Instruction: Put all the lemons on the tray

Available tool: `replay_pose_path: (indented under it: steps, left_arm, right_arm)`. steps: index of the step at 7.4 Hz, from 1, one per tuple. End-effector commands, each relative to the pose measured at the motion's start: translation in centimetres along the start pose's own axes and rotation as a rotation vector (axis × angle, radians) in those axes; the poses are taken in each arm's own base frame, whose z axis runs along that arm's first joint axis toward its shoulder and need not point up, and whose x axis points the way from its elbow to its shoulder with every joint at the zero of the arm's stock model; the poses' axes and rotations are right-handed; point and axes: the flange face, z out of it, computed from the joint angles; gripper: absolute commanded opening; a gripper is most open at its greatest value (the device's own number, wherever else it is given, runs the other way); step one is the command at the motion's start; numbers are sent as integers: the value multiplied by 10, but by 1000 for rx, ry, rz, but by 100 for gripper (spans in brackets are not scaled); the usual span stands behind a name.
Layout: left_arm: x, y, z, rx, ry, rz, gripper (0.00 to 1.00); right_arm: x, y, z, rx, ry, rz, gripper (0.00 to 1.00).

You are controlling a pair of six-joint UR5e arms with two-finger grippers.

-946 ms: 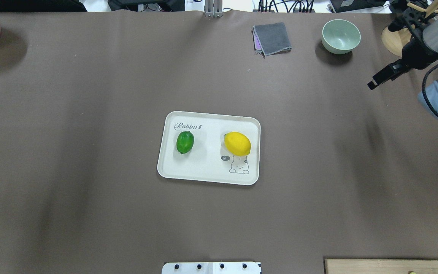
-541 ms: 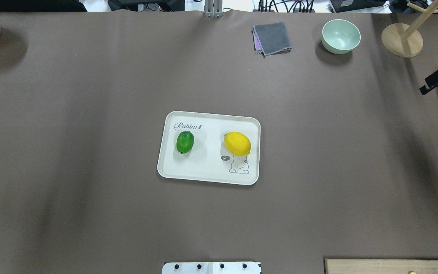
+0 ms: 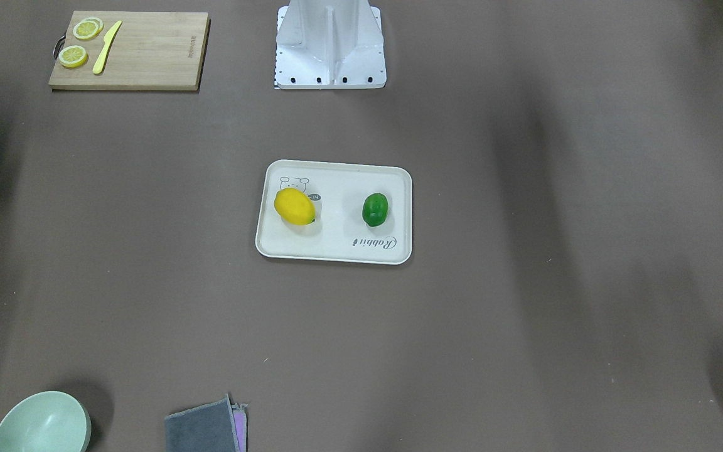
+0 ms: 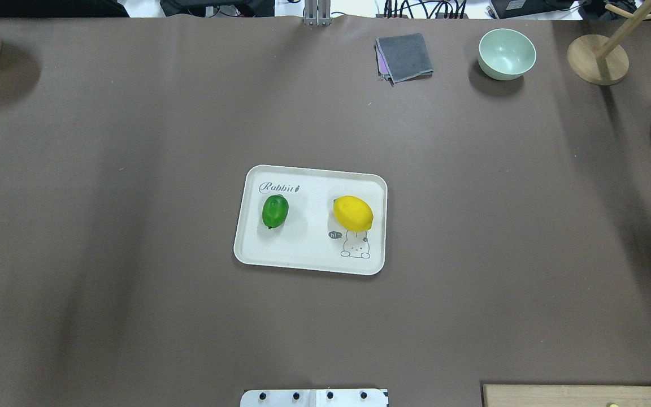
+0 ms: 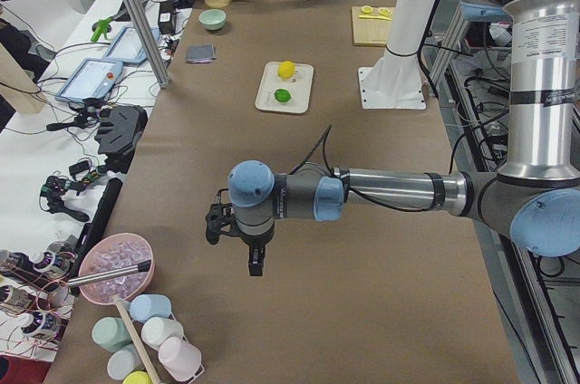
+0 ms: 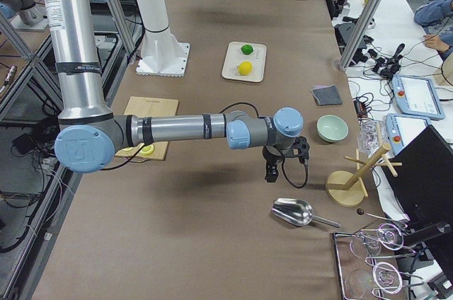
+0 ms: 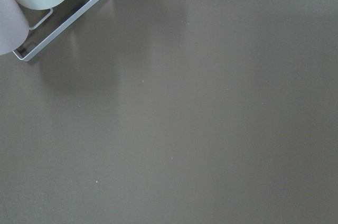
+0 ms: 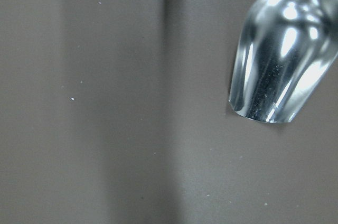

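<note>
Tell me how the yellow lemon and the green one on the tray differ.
The yellow lemon is bright, the green lemon dark and glossy. The yellow one is slightly larger than the green. Yellow lies by the cartoon drawing, green by the Rabbit script. Both lie apart on the tray.

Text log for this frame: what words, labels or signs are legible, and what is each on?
"Rabbit": script on the tray, beside the green lemon.
"hi~": speech bubble drawn on the tray next to the yellow lemon; tiny, read with doubt.
Mark on the cutting board: too small to read.
Lettering on the left arm: too blurred to read.
</note>
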Motion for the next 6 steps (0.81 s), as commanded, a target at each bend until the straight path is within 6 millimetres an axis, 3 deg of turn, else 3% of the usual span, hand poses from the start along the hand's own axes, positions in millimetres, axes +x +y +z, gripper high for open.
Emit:
replay_pose_path:
  steps: [1, 6]
  left_arm:
    - [0, 1, 0, 0, 0, 0, 98]
    - [-1, 0, -2, 5, -29, 4, 98]
  right_arm:
    - [17, 8, -5, 7, 3, 29, 99]
    - [20, 8, -4, 8, 37, 34, 99]
